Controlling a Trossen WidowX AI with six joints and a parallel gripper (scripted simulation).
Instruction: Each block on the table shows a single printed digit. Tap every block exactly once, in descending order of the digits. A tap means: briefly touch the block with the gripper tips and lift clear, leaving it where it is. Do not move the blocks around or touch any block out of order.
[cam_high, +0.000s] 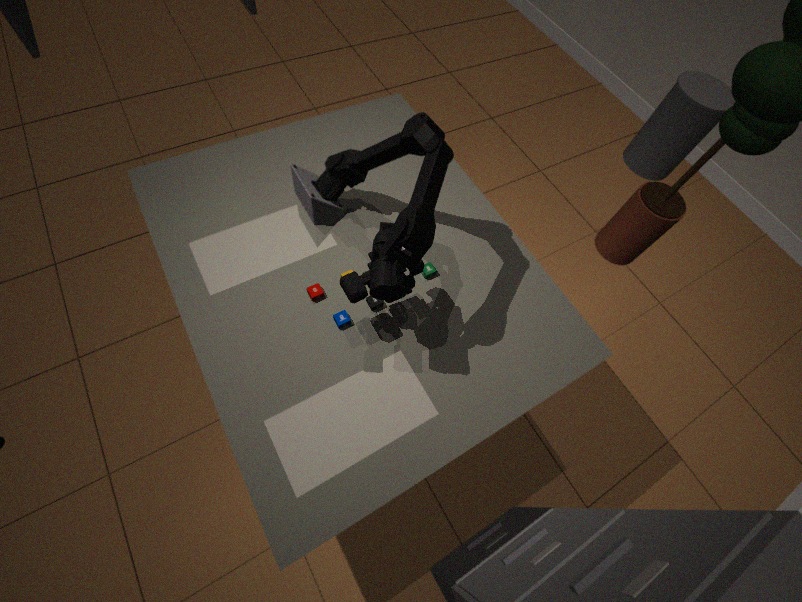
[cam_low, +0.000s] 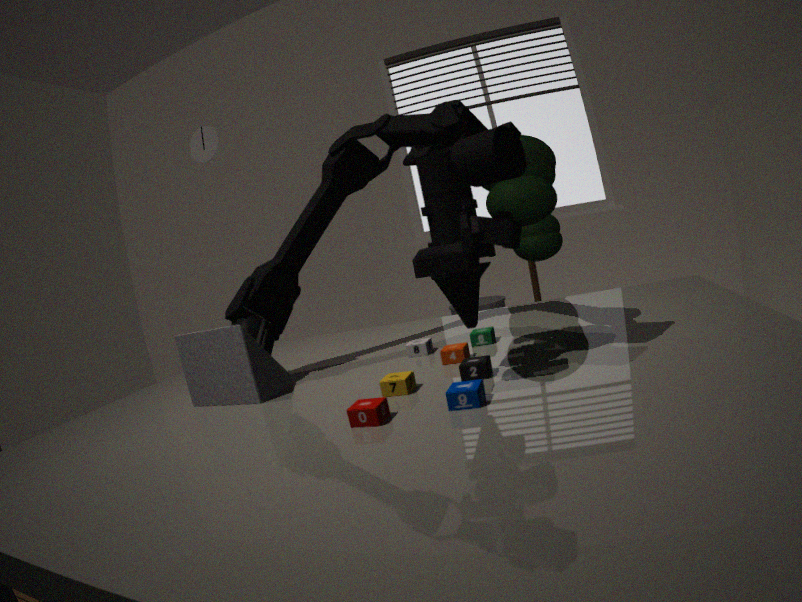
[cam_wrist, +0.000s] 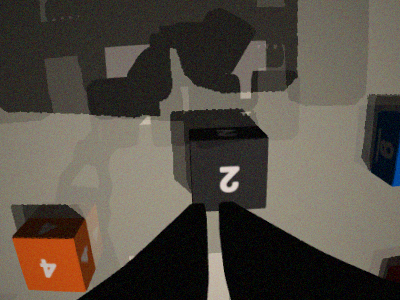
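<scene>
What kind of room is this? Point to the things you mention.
Perhaps a home or office room: a window with blinds (cam_low: 484, 74), a round wall clock (cam_low: 203, 143), and a potted tree with round green foliage (cam_high: 767, 81) (cam_low: 521, 197) on a tiled floor (cam_high: 84, 291).

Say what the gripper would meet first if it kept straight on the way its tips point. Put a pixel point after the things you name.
Probably the black block marked 2 (cam_low: 475, 368) (cam_wrist: 229, 172), below the gripper (cam_low: 470, 325) (cam_wrist: 211, 217); the remaining gap is hard to judge.
</scene>
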